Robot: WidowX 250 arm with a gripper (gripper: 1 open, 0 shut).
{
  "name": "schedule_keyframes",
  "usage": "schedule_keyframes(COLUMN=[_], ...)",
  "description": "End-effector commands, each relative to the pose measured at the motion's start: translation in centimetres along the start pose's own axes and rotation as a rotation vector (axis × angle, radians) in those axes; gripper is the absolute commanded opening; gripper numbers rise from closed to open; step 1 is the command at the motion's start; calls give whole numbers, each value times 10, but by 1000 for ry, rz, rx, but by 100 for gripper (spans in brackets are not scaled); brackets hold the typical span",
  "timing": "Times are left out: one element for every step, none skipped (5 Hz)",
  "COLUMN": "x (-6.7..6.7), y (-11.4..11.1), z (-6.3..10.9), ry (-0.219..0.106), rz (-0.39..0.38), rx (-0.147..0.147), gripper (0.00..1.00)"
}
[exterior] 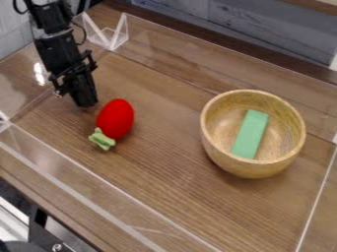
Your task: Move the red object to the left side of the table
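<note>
The red object (114, 118) is a small matte egg-shaped toy with a pale green stem at its lower left end. It lies on the brown wood-grain table (158, 177), left of the middle. My black gripper (83, 96) points down at the table just up and left of the toy, a small gap apart from it. Its fingers are together and hold nothing.
A round light wooden bowl (224, 148) with a green rectangular block (250, 134) inside stands at the right. Low clear acrylic walls (118, 34) edge the table, close behind and left of the gripper.
</note>
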State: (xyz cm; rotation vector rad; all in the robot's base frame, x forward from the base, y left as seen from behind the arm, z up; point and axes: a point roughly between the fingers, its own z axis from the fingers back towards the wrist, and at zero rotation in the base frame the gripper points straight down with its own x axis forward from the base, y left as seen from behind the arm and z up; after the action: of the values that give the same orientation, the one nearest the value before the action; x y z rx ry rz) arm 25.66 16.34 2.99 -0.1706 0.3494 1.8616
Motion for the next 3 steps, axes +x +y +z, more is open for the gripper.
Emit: schedule_keyframes(x=[-4, -7, -12], y=[7, 6, 8], z=[24, 21, 26], ry=[-27, -36, -44], rz=[-28, -40, -75], rx=[-59, -66, -69], gripper=[0, 100, 100])
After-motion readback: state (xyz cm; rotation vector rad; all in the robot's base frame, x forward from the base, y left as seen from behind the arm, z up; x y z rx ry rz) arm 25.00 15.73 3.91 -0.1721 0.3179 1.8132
